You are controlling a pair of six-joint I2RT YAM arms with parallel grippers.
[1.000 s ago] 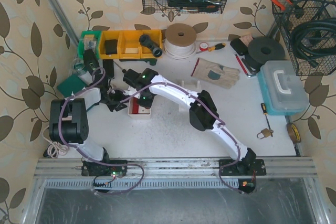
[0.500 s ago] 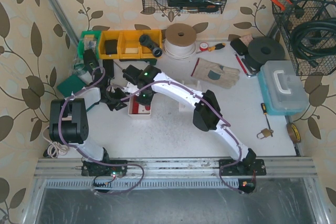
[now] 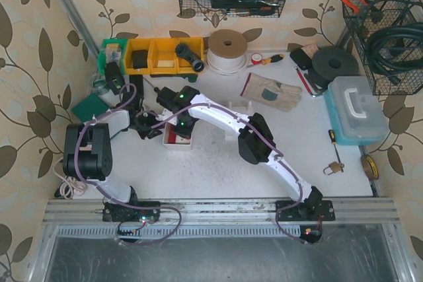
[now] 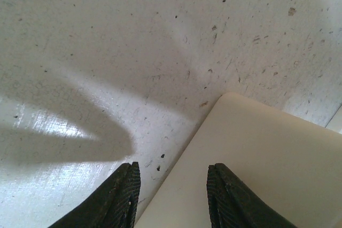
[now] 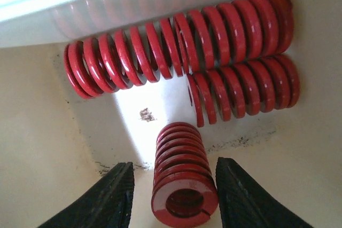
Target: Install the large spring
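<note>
Several thick red springs lie in a cream tray [image 5: 37, 148]; one of them [image 5: 123, 52] rests along the far wall and another [image 5: 243, 86] sits just below it. A further red spring [image 5: 184, 180] points end-on at the camera between my right gripper's [image 5: 173, 165] fingers. That gripper is open, with a gap on the left and the right finger close against the coils. From above, the right gripper [image 3: 176, 125] reaches down into the tray [image 3: 177, 146]. My left gripper [image 4: 173, 172] is open and empty, straddling the tray's corner [image 4: 251, 148] beside the table.
Yellow bins [image 3: 162, 55] and a green box [image 3: 112, 51] stand behind the tray, with a cord spool [image 3: 227, 49], work gloves [image 3: 272, 92], a black disc [image 3: 335, 64] and a blue case [image 3: 355, 110] to the right. A padlock [image 3: 334, 167] lies near the front right.
The right jaws have widened slightly around the end-on spring. The right arm's elbow swung right and came back. The left gripper has edged a little toward the tray.
</note>
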